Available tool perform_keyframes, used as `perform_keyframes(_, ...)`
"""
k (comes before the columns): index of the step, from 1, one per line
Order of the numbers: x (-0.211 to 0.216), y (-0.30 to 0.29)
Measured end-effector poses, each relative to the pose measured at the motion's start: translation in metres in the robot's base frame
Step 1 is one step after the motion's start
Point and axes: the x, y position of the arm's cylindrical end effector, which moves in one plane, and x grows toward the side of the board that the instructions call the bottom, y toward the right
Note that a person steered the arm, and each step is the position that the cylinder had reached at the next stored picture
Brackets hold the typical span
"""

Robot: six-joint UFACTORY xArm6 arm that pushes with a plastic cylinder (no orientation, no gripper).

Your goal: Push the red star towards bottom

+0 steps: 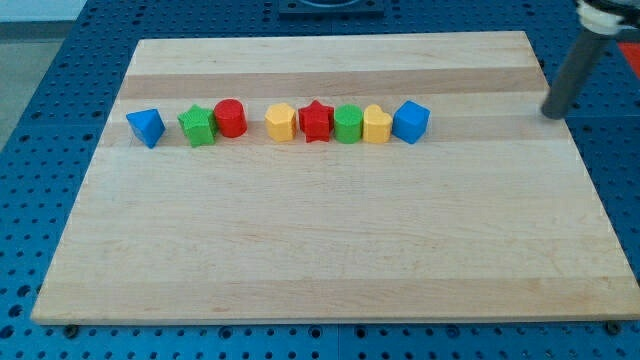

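The near half of the wooden board [330, 260] lies bare; beyond it a row of blocks runs across: blue triangle-like block [146, 127], green star [198, 126], red cylinder [231, 118], yellow block [281, 122], red star [316, 121], green cylinder [347, 124], second yellow block [377, 125], blue cube [411, 121]; the red star sits mid-row, wedged close between the first yellow block and the green cylinder. It looks small, light and rigid, likely to slide easily yet twist off-line; I judge contact belongs on its far face, centred. My tip [553, 113] stands well apart at the view's right edge, touching and holding nothing.
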Motion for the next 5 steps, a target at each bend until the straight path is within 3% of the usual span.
perform_keyframes(3,-0.018,-0.219)
perform_keyframes(5,-0.014,-0.259)
